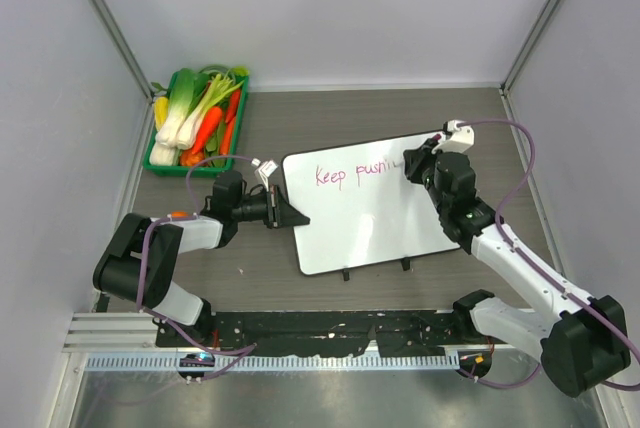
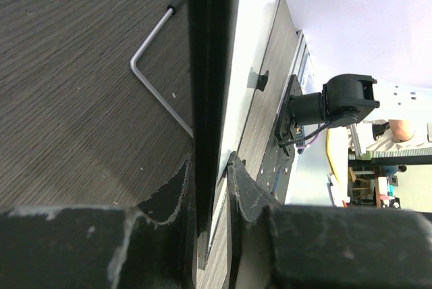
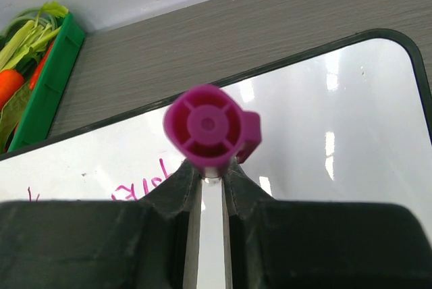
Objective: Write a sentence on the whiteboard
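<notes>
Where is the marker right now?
The magenta marker is clamped in the right hand, over the whiteboard, at the end of the pink writing.

End of writing under right hand

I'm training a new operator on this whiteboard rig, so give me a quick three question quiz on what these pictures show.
1. True or false: the left gripper is clamped on an edge of the whiteboard.
2. What does the right gripper hold? A) a magenta marker B) an eraser C) a sponge
3. Fill in: the first written word on the board reads ____.

Key: 1 true; 2 A; 3 Keep.
</notes>
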Action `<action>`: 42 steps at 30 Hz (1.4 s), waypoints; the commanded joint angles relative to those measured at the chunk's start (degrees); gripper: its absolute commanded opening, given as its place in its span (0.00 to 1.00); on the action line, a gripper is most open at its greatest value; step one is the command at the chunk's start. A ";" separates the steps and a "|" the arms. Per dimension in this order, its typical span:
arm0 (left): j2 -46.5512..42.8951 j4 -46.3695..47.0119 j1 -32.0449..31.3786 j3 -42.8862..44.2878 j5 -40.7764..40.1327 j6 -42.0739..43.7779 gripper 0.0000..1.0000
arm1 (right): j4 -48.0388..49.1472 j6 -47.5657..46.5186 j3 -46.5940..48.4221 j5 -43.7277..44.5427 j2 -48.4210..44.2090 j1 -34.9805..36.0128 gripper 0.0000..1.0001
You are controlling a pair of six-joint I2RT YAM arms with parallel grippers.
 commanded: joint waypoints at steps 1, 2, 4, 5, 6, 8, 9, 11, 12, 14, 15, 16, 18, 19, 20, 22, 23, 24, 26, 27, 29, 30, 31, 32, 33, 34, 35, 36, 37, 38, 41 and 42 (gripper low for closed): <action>1.90 -7.11 -1.03 -0.85 -9.92 6.09 0.00 | -2.43 -0.04 -1.08 -0.52 -1.70 -0.26 0.01; 1.90 -7.11 -1.03 -0.85 -10.01 6.09 0.00 | -2.69 -0.04 -1.43 -0.78 -1.96 -0.26 0.01; 1.81 -7.02 -1.03 -0.85 -9.92 6.09 0.00 | -2.52 0.23 -1.87 -0.87 -2.23 -0.26 0.01; 1.90 -7.11 -1.03 -0.85 -10.01 6.18 0.00 | -2.52 0.23 -1.78 -0.78 -2.05 -0.35 0.01; 1.90 -7.11 -1.03 -0.85 -10.01 6.18 0.00 | -2.26 0.23 -1.78 -0.61 -1.96 -0.26 0.01; 1.90 -7.11 -1.03 -0.85 -10.01 6.18 0.00 | -1.73 0.23 -1.26 -0.26 -1.35 -0.26 0.01; 1.90 -7.11 -1.03 -0.85 -10.01 6.18 0.00 | -1.64 0.23 -0.99 -0.08 -0.74 -0.17 0.01; 1.90 -7.11 -1.03 -0.94 -10.01 6.18 0.00 | -1.20 0.05 -0.12 0.53 -0.03 -0.26 0.01; 1.90 -7.11 -1.03 -0.85 -10.01 6.09 0.00 | -0.85 -0.12 0.41 0.71 0.14 -0.35 0.01; 1.90 -7.11 -1.03 -0.85 -10.01 6.18 0.00 | -0.50 -0.47 1.29 1.41 0.50 -0.26 0.01; 1.90 -7.11 -1.03 -0.85 -10.01 6.09 0.00 | -0.33 -0.74 1.64 1.94 0.67 -0.17 0.01; 1.81 -7.11 -1.03 -0.85 -10.01 6.09 0.00 | -0.24 -0.65 2.17 2.12 0.76 -0.35 0.01; 1.81 -7.11 -1.03 -0.85 -10.01 6.18 0.00 | -0.06 -0.91 2.78 2.47 1.20 -0.52 0.01; 1.81 -7.11 -1.03 -0.85 -10.01 6.09 0.00 | 0.11 -0.74 2.96 2.56 1.37 -0.52 0.01; 1.81 -7.11 -1.03 -0.85 -10.01 6.18 0.00 | 0.20 -0.74 3.14 2.56 1.55 -0.52 0.01; 1.81 -7.11 -1.03 -0.85 -10.01 6.09 0.00 | 0.55 -0.48 3.14 2.56 1.73 -0.61 0.00; 1.81 -7.11 -1.03 -0.85 -10.01 6.09 0.00 | 0.73 -0.48 3.23 2.56 1.90 -0.52 0.01; 1.81 -7.11 -1.12 -0.85 -10.01 6.18 0.00 | 0.73 -0.56 3.31 2.64 2.08 -0.61 0.01; 1.81 -7.11 -1.03 -0.85 -10.01 6.18 0.00 | 0.73 -0.83 3.58 3.26 2.34 -0.79 0.01; 1.81 -7.11 -1.03 -0.85 -10.01 6.18 0.00 | 0.73 -0.83 3.67 3.35 2.34 -0.79 0.01; 1.81 -7.11 -1.03 -0.85 -10.01 6.09 0.00 | 0.64 -0.83 3.75 3.70 2.43 -1.05 0.01; 1.81 -7.11 -1.03 -0.85 -9.92 6.18 0.00 | 0.64 -0.91 3.67 3.70 2.34 -1.22 0.01; 1.81 -7.11 -1.03 -0.85 -9.92 6.09 0.00 | 0.56 -1.09 3.67 3.79 2.26 -1.31 0.01; 1.81 -7.11 -1.12 -0.85 -9.92 6.09 0.00 | 0.38 -1.09 3.67 3.79 2.26 -1.31 0.01; 1.81 -7.11 -1.03 -0.85 -9.92 6.09 0.00 | 0.21 -1.00 3.75 3.70 2.26 -1.58 0.01; 1.81 -7.11 -1.12 -0.85 -9.92 6.09 0.00 | -0.06 -1.09 3.75 3.53 2.08 -1.67 0.01; 1.81 -7.11 -1.03 -0.85 -9.92 6.09 0.00 | -0.23 -1.00 3.75 3.35 1.91 -1.67 0.01; 1.81 -7.11 -1.03 -0.85 -9.92 6.18 0.00 | -0.58 -1.09 3.58 3.17 1.82 -1.67 0.01; 1.81 -7.11 -1.03 -0.85 -9.92 6.18 0.00 | -0.76 -1.09 3.49 2.82 1.82 -1.67 0.01; 1.81 -7.11 -1.12 -0.94 -9.92 6.09 0.00 | -1.11 -1.09 3.23 2.56 1.64 -1.67 0.01; 1.73 -7.11 -1.21 -0.85 -10.01 6.18 0.00 | -1.90 -0.92 2.00 1.68 0.77 -1.67 0.01; 1.72 -7.11 -1.12 -0.85 -9.92 6.18 0.00 | -2.17 -0.83 1.48 1.59 0.59 -1.67 0.01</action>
